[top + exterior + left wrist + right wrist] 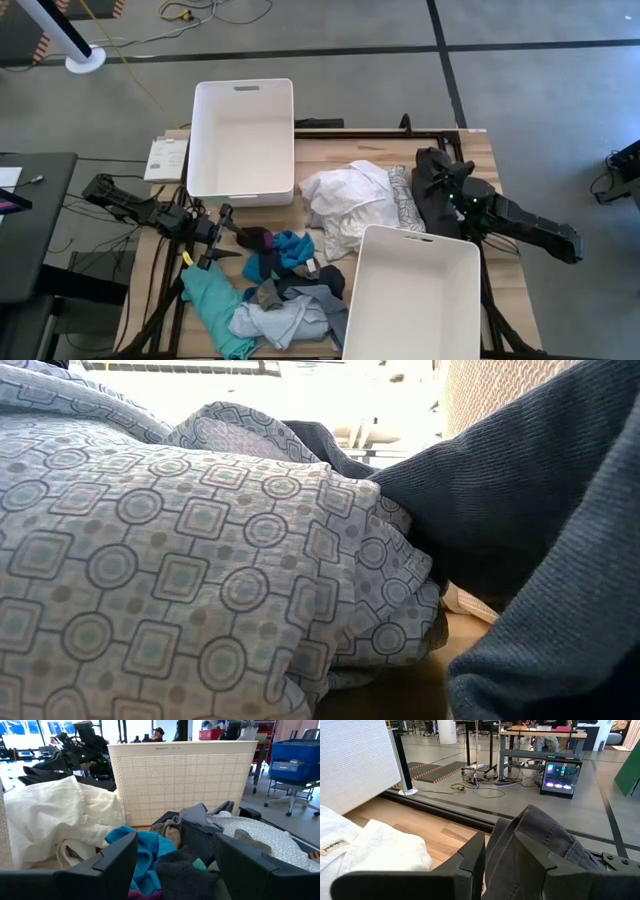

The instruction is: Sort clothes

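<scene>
A pile of clothes lies on the wooden table: a white garment (345, 200), a grey-white patterned one (402, 205), a dark grey one (432, 205), teal (213, 298), blue (292, 250) and pale blue (275, 320) pieces. The pale blue piece fills the low view, with a slate-blue one (520, 490) beside it. My left gripper (222, 235) is open and level at the left of the small pile, its fingers (120, 855) standing either side of blue and dark pieces (185, 855) without touching. My right gripper (438, 180) is shut on the dark grey garment (540, 835) near the far right corner. My right gripper pinches a bunched fold of the dark grey garment (500, 850) between its two fingers, several layers thick. The fingers come nearly level from the table's right side. The cloth bulges up past the fingertips (535, 817); the rest lies heaped on the table by the patterned garment.
One white bin (240, 88) stands at the far left of the table, overhanging its far edge. A second white bin (415, 238) stands at the near right, beside the pile. A white box (165, 158) lies at the far left corner. Bare wood shows between the bins.
</scene>
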Motion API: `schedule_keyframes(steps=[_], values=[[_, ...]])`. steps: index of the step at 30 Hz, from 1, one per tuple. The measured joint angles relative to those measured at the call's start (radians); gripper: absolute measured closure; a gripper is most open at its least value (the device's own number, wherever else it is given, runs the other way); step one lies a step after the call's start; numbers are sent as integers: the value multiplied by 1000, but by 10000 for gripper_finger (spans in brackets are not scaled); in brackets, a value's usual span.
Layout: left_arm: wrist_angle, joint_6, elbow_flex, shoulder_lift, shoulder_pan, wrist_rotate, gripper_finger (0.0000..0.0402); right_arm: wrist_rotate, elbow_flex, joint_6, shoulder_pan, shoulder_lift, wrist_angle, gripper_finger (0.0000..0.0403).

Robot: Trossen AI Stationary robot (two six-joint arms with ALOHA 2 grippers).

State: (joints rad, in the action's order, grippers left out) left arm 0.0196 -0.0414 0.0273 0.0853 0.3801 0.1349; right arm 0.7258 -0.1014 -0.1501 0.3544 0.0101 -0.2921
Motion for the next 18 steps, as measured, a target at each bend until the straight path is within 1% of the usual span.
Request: schedule_keyframes(steps=[18], values=[[0, 0, 0, 0, 0, 0, 152, 0, 0, 0, 0, 0, 0, 287]])
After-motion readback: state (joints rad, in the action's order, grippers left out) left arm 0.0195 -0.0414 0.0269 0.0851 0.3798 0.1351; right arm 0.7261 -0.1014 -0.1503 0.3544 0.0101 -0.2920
